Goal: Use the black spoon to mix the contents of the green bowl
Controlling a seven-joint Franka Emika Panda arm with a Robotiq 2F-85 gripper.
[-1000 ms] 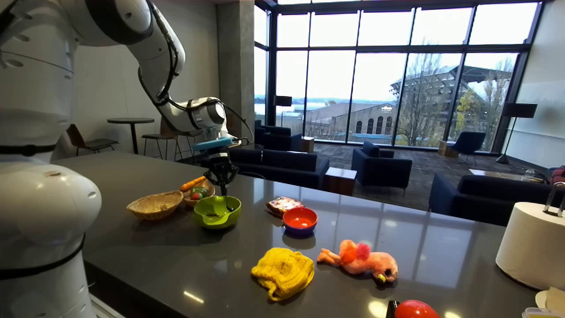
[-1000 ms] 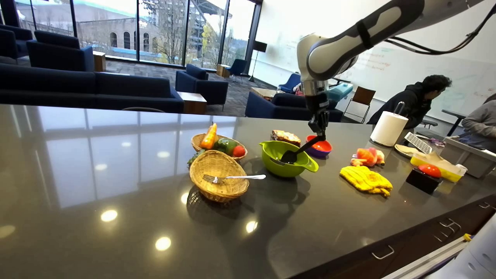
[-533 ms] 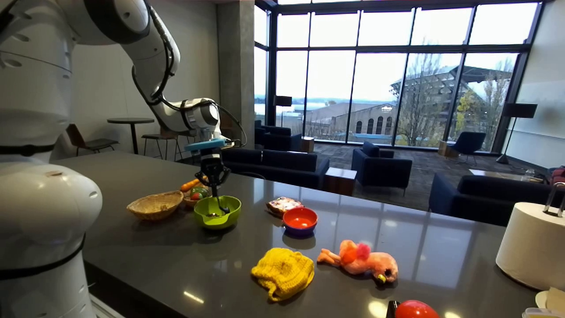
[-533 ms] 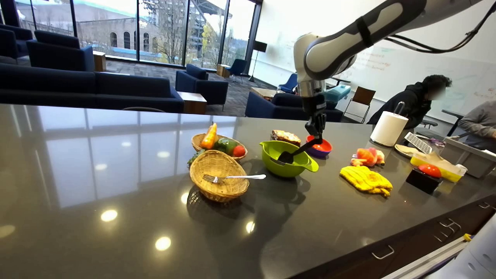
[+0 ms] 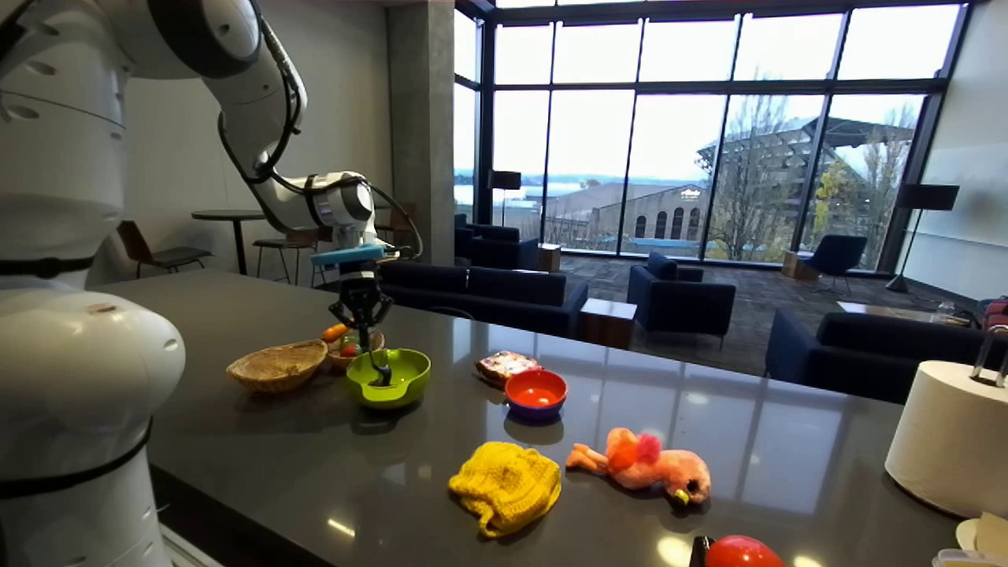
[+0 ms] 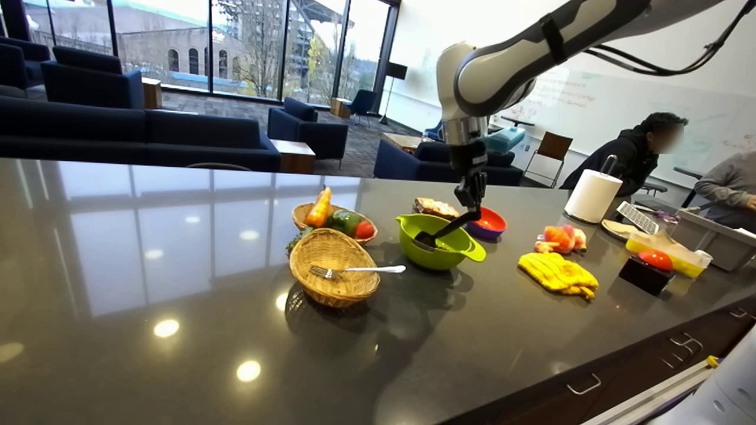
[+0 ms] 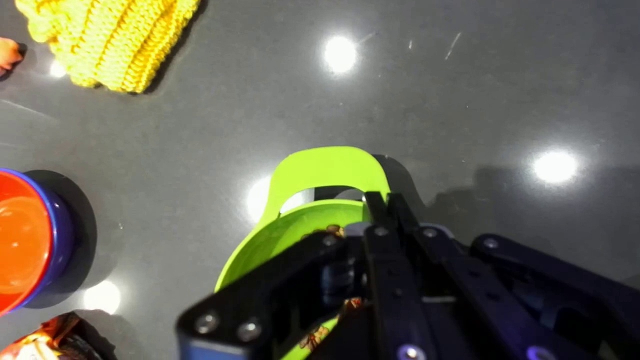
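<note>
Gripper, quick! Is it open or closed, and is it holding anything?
Gripper: closed, holding the spoon, its head down in the green bowl.

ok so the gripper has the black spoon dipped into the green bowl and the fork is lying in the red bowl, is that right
Not quite: the fork lies in a wicker basket, its handle reaching out past the rim, as an exterior view shows. The rest stands: the gripper has the black spoon dipped into the green bowl.

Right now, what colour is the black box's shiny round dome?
The shiny round dome is red, clearest in an exterior view.
</note>
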